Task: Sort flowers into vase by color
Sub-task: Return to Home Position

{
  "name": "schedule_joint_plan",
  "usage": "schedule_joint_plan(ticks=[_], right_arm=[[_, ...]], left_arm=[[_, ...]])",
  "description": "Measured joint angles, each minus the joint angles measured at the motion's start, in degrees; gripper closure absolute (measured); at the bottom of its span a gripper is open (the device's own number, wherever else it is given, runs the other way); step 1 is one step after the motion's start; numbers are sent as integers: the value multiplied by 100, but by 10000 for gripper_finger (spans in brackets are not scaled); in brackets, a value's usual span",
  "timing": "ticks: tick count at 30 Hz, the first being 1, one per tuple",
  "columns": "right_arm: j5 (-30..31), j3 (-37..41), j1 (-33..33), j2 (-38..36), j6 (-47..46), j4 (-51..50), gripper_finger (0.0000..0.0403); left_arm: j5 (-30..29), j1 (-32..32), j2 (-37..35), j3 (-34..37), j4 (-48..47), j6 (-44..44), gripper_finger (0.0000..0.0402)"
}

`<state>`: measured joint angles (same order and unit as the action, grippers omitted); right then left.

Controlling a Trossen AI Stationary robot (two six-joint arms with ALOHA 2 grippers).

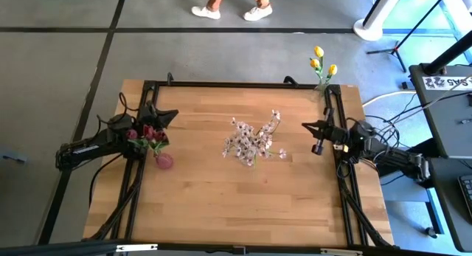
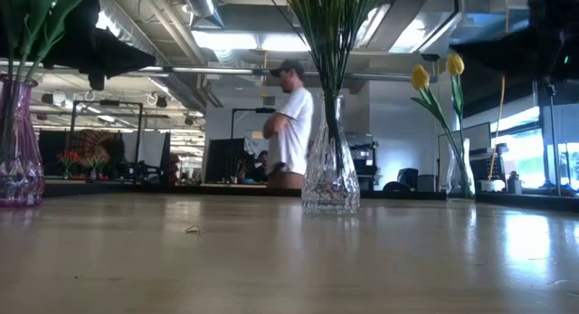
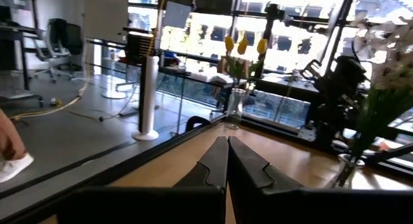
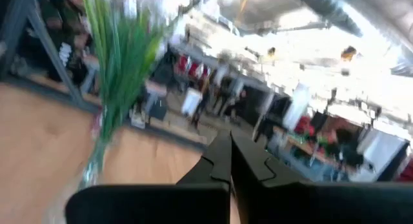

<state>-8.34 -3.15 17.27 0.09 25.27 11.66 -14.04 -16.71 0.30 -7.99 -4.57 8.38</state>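
When homing, needed both arms pulled back slow and level, away from the stems. Found left gripper [image 1: 172, 113] at the left edge of the table [image 1: 206, 212], just beside the red tulips [image 1: 147, 133] standing in the violet vase [image 1: 164, 161]; fingers [image 3: 210, 169] pressed together, gripping nothing. Found right gripper [image 1: 305, 125] near the right edge, likewise pinched closed and empty, well apart from the pale sprays [image 1: 251, 140] in the clear vase [image 2: 331, 183] mid-table. Noted yellow tulips [image 1: 322, 62] in a third vase [image 3: 233, 108] at a corner on the right side. Spotted no loose flower on the wood, so judged sorting done. For the left arm: best lifted up and back first, not swung sideways, given blooms so close to the wrist; risked snagging a head and tipping the vase. For the right arm: plain retreat, little nearby to hit. Worth leaving both claws closed until parked.
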Motion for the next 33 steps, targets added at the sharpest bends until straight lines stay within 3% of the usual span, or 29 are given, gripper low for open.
schedule_joint_plan(ticks=[6,13,33], right_arm=[[26,242,-2,95,-235,-178,402],[232,249,0,96,506,-944,389],[377,233,0,138,525,-981,382]], left_arm=[[-159,-2,6,0,-3,7,401],[-151,-2,6,0,26,5,401],[-151,-2,6,0,30,6,401]])
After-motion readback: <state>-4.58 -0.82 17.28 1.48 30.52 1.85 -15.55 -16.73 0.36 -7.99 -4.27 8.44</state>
